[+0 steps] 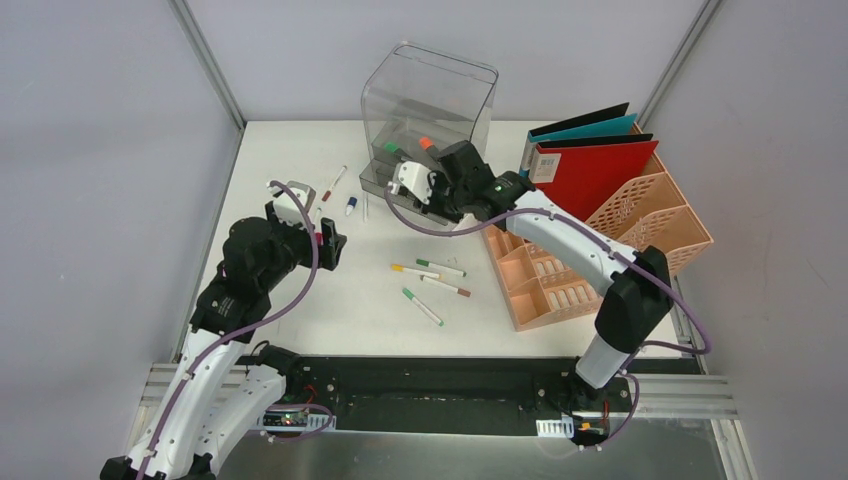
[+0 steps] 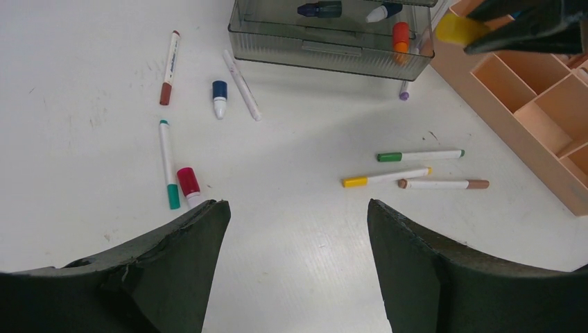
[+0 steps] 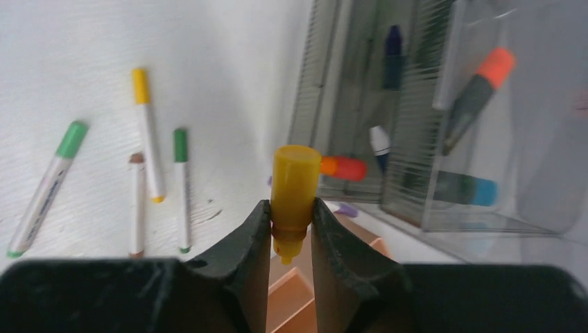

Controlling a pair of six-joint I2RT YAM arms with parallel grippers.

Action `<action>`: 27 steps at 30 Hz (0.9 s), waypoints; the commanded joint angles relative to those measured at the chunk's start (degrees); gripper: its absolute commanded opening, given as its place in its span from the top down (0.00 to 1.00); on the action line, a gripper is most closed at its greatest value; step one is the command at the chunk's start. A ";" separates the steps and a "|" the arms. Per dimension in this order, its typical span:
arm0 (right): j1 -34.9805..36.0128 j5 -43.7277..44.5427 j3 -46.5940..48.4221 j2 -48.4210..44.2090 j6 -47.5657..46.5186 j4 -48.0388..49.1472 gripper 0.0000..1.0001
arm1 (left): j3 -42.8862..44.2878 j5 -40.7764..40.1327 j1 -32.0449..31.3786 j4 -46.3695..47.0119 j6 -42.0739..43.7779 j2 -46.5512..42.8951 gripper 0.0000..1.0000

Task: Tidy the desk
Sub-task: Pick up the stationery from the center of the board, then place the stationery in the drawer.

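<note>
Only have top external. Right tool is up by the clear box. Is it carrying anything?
Observer: Yes. The right wrist view shows the right tool shut on a short yellow marker, which sticks out past the fingertips.
Operator: And the other one?
Observer: In the left wrist view the left tool is open, with nothing between its jaws.
Operator: Anything under that arm I can't see?
Observer: A teal-tipped pen and a short red-capped marker lie side by side on the desk, just ahead of it.
</note>
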 commanded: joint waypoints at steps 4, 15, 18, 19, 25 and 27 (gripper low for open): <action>-0.15 13.89 6.86 5.36 0.62 9.10 1.00 | 0.16 -0.76 0.68 0.93 1.28 -1.27 0.24; -0.19 19.45 4.61 9.19 4.00 18.95 0.81 | 0.13 -0.67 0.68 0.93 2.41 -1.54 0.24; -0.21 19.45 3.80 9.59 4.00 20.27 0.81 | 0.13 -0.52 0.67 0.93 2.45 -1.39 0.24; -0.17 19.45 3.58 9.54 4.00 20.39 0.81 | 0.13 -0.43 0.68 0.95 2.43 -1.31 0.24; -0.18 19.45 2.33 7.82 4.00 19.28 0.81 | 0.17 -0.24 0.68 0.93 2.42 -1.35 0.24; -0.20 19.45 1.99 6.91 4.00 18.13 0.81 | 0.13 -0.18 0.68 0.93 2.41 -1.31 0.24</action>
